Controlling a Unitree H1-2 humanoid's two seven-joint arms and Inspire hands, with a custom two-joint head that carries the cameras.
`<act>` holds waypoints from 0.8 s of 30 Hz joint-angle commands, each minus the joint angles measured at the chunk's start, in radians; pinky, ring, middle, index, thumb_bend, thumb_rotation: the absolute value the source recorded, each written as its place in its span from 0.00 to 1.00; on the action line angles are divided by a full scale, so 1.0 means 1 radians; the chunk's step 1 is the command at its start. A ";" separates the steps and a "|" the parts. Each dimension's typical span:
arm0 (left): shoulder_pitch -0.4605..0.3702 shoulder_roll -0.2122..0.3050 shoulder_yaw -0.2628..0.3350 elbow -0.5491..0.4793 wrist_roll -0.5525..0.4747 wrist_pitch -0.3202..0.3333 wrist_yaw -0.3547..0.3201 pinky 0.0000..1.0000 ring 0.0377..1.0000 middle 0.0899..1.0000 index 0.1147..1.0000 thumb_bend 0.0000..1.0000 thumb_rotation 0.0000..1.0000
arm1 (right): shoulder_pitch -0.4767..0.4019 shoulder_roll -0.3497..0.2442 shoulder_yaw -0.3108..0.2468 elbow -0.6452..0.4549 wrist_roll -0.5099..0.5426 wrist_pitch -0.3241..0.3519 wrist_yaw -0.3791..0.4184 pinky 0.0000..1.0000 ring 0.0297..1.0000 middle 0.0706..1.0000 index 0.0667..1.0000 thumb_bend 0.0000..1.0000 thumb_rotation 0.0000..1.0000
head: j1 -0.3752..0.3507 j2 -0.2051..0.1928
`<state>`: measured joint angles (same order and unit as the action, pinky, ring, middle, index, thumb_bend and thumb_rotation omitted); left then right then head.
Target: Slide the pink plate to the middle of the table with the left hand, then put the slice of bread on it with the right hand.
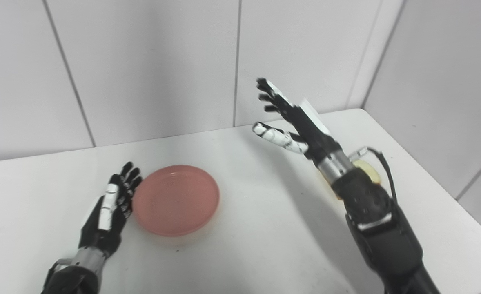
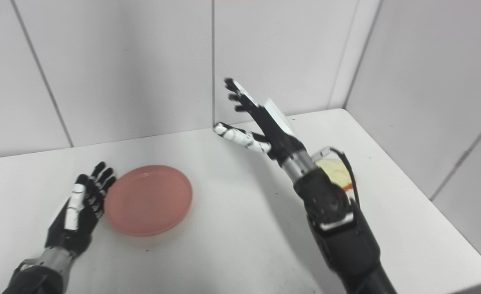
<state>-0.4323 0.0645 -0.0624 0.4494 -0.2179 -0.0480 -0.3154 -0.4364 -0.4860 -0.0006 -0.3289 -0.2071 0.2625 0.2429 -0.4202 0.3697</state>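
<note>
1. The pink plate (image 1: 176, 200) lies flat on the white table (image 1: 265, 228), left of the middle.
2. The left hand (image 1: 110, 206) is held just above the table with fingers extended and apart, against the plate's left rim, holding nothing.
3. The right hand (image 1: 291, 118) is raised above the table, fingers spread, empty.
4. The slice of bread (image 2: 336, 171) lies on the table's right side, largely hidden behind the right forearm.
</note>
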 commanded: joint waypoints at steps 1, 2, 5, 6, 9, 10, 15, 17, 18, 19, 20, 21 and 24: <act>0.034 0.015 0.016 0.039 -0.003 0.011 -0.002 0.95 0.97 0.97 0.96 0.78 0.98 | -0.064 -0.073 0.020 -0.047 -0.039 0.056 0.063 0.81 0.89 0.94 0.97 0.78 0.66 | -0.008 0.002; 0.034 0.015 0.023 0.045 -0.003 0.008 0.001 0.94 0.96 0.96 0.95 0.79 0.96 | -0.080 -0.104 0.031 -0.060 -0.054 0.088 0.095 0.82 0.90 0.95 0.97 0.80 0.62 | -0.015 0.003; 0.033 0.019 0.041 0.059 -0.008 0.000 -0.008 0.92 0.94 0.95 0.94 0.79 0.96 | -0.124 -0.182 0.057 -0.084 -0.085 0.168 0.178 0.82 0.90 0.95 0.96 0.84 0.55 | -0.048 0.003; 0.034 0.020 0.047 0.061 -0.011 0.000 -0.014 0.91 0.93 0.94 0.93 0.79 0.97 | -0.137 -0.206 0.066 -0.086 -0.097 0.185 0.203 0.83 0.91 0.94 0.94 0.89 0.50 | -0.050 0.001; 0.029 0.025 0.069 0.089 -0.037 -0.015 -0.041 0.90 0.92 0.93 0.92 0.77 0.98 | -0.170 -0.261 0.061 -0.066 -0.144 0.206 0.308 0.87 0.93 0.94 0.92 0.98 0.41 | -0.082 -0.009; 0.027 0.025 0.075 0.097 -0.044 -0.014 -0.045 0.91 0.92 0.92 0.92 0.77 0.98 | -0.175 -0.264 0.050 -0.060 -0.157 0.207 0.339 0.89 0.95 0.95 0.92 0.99 0.38 | -0.082 -0.009; 0.023 0.034 0.103 0.124 -0.061 0.002 -0.055 0.90 0.92 0.92 0.92 0.75 1.00 | -0.211 -0.319 0.027 0.010 -0.265 0.207 0.525 0.90 0.96 0.95 0.93 1.00 0.30 | -0.100 0.001; 0.024 0.039 0.103 0.124 -0.056 0.005 -0.053 0.89 0.91 0.91 0.90 0.76 0.99 | -0.217 -0.338 0.036 0.020 -0.294 0.207 0.551 0.89 0.94 0.94 0.93 1.00 0.28 | -0.104 0.006; 0.025 0.043 0.102 0.123 -0.054 0.006 -0.053 0.89 0.91 0.91 0.90 0.76 0.99 | -0.217 -0.355 0.043 0.028 -0.294 0.207 0.557 0.89 0.94 0.93 0.93 1.00 0.28 | -0.107 0.010; 0.025 0.046 0.101 0.123 -0.053 0.006 -0.054 0.89 0.91 0.91 0.90 0.76 0.99 | -0.218 -0.366 0.047 0.034 -0.293 0.206 0.561 0.90 0.95 0.94 0.93 1.00 0.26 | -0.107 0.010; 0.025 0.049 0.102 0.129 -0.055 0.003 -0.057 0.89 0.91 0.91 0.90 0.76 0.99 | -0.219 -0.383 0.053 0.044 -0.288 0.200 0.565 0.90 0.95 0.94 0.93 1.00 0.25 | -0.112 0.010; 0.024 0.051 0.103 0.132 -0.057 0.001 -0.060 0.89 0.91 0.91 0.90 0.76 0.98 | -0.220 -0.395 0.059 0.050 -0.284 0.195 0.566 0.90 0.94 0.94 0.94 1.00 0.25 | -0.112 0.010; 0.021 0.057 0.106 0.157 -0.060 -0.024 -0.069 0.87 0.90 0.90 0.90 0.75 0.96 | -0.229 -0.435 0.082 0.056 -0.294 0.202 0.595 0.89 0.95 0.96 0.96 1.00 0.25 | -0.120 0.015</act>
<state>-0.4628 0.1000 0.0354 0.5458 -0.2841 -0.0811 -0.3804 -0.6091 -0.8762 0.0888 -0.2607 -0.4915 0.4673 0.8305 -0.5415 0.3835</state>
